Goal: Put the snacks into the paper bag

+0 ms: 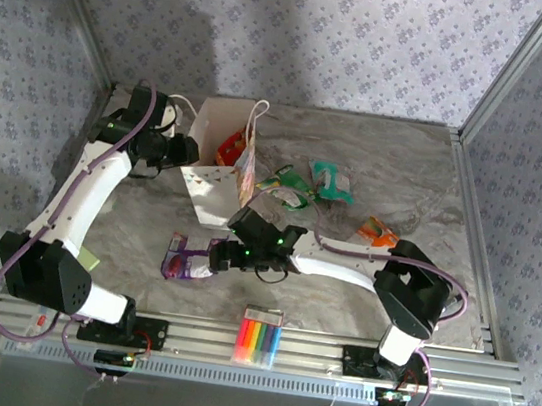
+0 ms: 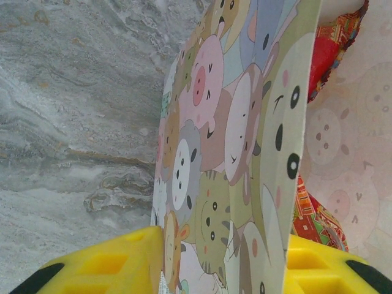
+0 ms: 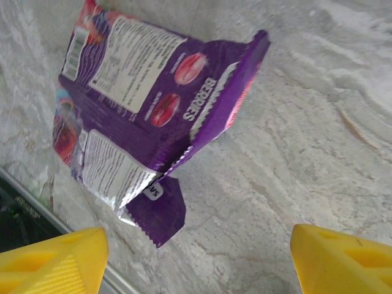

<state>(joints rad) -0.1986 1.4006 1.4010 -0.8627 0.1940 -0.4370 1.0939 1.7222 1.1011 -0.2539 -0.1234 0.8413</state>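
On marble tabletop [image 3: 318, 122], purple packet [image 3: 153, 104] just beyond the parted right jaws

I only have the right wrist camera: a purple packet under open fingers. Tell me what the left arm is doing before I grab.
Observer: The left gripper is part open around the side wall of the paper bag.
Operator: Report what's in the bag.
Observer: The red packet lies inside it.
Operator: List what else is on the table.
Observer: The green packet, teal packet and orange packet lie on the table to the right of the bag.
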